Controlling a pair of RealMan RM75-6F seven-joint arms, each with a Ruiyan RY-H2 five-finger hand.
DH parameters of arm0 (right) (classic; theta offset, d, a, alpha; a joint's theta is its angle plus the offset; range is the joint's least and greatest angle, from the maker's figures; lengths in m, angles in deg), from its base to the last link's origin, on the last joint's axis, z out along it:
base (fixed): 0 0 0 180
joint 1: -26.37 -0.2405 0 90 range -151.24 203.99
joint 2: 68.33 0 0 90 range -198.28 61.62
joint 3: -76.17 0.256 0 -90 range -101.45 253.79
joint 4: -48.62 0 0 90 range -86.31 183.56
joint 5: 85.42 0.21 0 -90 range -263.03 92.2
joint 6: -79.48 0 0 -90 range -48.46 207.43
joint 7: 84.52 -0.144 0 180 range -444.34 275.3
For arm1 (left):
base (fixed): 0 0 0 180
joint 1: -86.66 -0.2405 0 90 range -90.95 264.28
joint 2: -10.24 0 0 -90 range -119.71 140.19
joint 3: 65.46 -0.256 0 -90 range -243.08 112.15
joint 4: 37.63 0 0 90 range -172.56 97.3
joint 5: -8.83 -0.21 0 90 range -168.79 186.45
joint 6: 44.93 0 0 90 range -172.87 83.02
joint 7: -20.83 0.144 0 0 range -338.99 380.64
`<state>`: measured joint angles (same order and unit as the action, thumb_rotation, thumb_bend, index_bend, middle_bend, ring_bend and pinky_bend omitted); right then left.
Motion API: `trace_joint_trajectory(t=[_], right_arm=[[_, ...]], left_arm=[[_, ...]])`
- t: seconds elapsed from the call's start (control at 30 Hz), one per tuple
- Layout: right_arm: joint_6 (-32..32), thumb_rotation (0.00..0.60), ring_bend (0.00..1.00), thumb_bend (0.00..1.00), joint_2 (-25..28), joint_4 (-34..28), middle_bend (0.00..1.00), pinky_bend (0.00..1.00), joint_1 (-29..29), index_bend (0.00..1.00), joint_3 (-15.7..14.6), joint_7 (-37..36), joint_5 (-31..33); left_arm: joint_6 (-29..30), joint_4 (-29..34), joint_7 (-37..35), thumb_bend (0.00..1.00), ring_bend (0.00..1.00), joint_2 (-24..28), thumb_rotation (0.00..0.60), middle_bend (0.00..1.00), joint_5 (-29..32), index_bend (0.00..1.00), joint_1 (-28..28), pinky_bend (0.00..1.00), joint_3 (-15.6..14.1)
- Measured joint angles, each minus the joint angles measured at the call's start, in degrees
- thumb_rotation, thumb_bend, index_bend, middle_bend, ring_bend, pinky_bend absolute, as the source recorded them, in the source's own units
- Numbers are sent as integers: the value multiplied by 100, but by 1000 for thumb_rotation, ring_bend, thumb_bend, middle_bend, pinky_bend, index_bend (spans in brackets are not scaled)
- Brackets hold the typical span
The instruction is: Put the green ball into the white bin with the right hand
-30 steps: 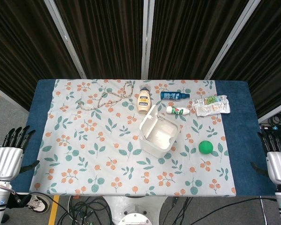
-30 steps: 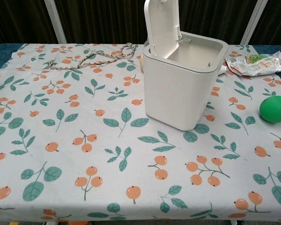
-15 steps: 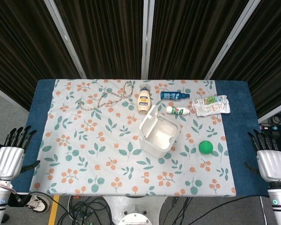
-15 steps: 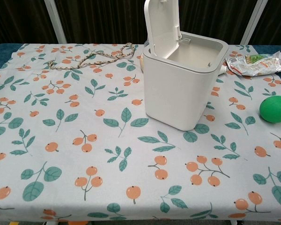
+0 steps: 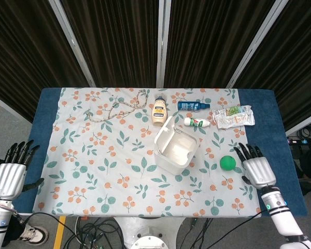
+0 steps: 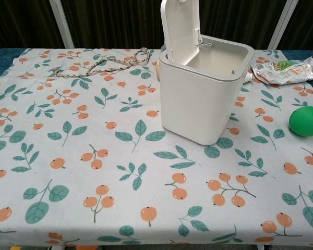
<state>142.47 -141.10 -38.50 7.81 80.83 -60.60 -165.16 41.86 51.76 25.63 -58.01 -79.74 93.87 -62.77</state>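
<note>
The green ball [image 5: 227, 163] lies on the flowered cloth right of the white bin [image 5: 175, 148]; in the chest view the green ball [image 6: 305, 121] sits at the right edge, beside the white bin [image 6: 203, 91], whose lid stands up. My right hand [image 5: 257, 167] hovers flat over the cloth just right of the ball, fingers apart, holding nothing and not touching it. My left hand [image 5: 11, 175] hangs off the table's left edge, fingers apart, empty. Neither hand shows in the chest view.
Along the far side lie a patterned cord [image 5: 116, 108], a mayonnaise bottle [image 5: 158, 109], a blue tube [image 5: 193, 105], a white-green tube [image 5: 196, 122] and a snack packet [image 5: 234, 115]. Bare cloth stretches left and in front of the bin.
My right hand has swung in from beyond the table's right edge to just beside the ball. The left hand, ball and bin have not moved.
</note>
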Motion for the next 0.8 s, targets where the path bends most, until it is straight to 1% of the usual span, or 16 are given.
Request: trace_joint_trajectory(t=[0.13,0.23,0.33,0.5,0.57,0.7,0.8], right_arm=[[-103,600,8,112,-366,204,53,219,-158,0,27,229,140],[-104,600,46,129,-585,358,77,281,-219,0,32,300,193],[-109,600,83,145,-744,502,97,335,-268,0,24,315,243],[-184,600,124,154,-877,623,130,385,-332,6,-12,307,330],[-179,600,176,167,-909,669,168,436,-349,55,-15,266,331],[-130,600,302,198,-961,741,281,560,-365,231,-26,172,321],[-115,600,370,234,-991,784,340,618,-368,338,-51,169,325]], left_arm=[[-26,-46,-38,9,0,-22,600,48,41,141,-6,44,-1],[-33,-85,-76,9,0,-38,600,48,52,142,-6,44,1],[-33,-119,-105,9,0,-49,600,48,57,142,-11,44,-3],[-47,-161,-148,9,0,-64,600,48,68,142,-13,44,-8],[-50,-175,-161,9,0,-70,600,48,73,142,-14,44,-8],[-52,-190,-177,9,0,-75,600,48,74,142,-15,44,-10],[-65,-196,-180,8,0,-79,600,48,70,142,-8,44,-12]])
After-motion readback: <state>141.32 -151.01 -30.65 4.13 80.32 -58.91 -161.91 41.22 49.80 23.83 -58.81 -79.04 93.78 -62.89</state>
